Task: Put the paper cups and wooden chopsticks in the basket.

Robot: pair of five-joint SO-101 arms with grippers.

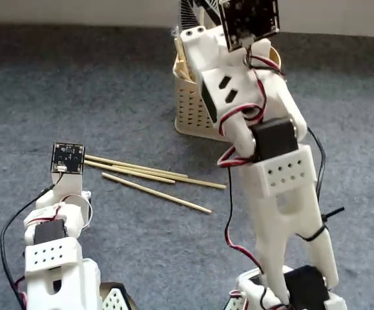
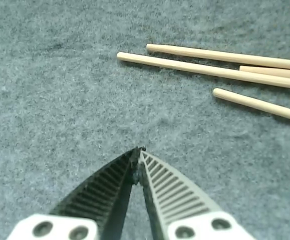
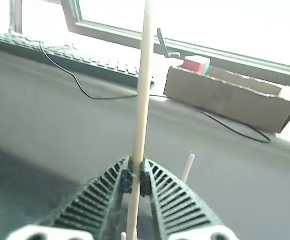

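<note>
Several wooden chopsticks lie on the grey carpet between the arms, their ends also seen as chopsticks in the left wrist view. My left gripper is shut with nothing in it, its tips just short of those ends. The cream perforated basket stands at the back, with chopsticks leaning in its corner. My right gripper is raised over the basket, shut on an upright chopstick. Another chopstick tip pokes up beside it.
Grey carpet covers the work surface, with free room left of the basket. A wall, a window sill with a cardboard box and cables lie behind the right gripper.
</note>
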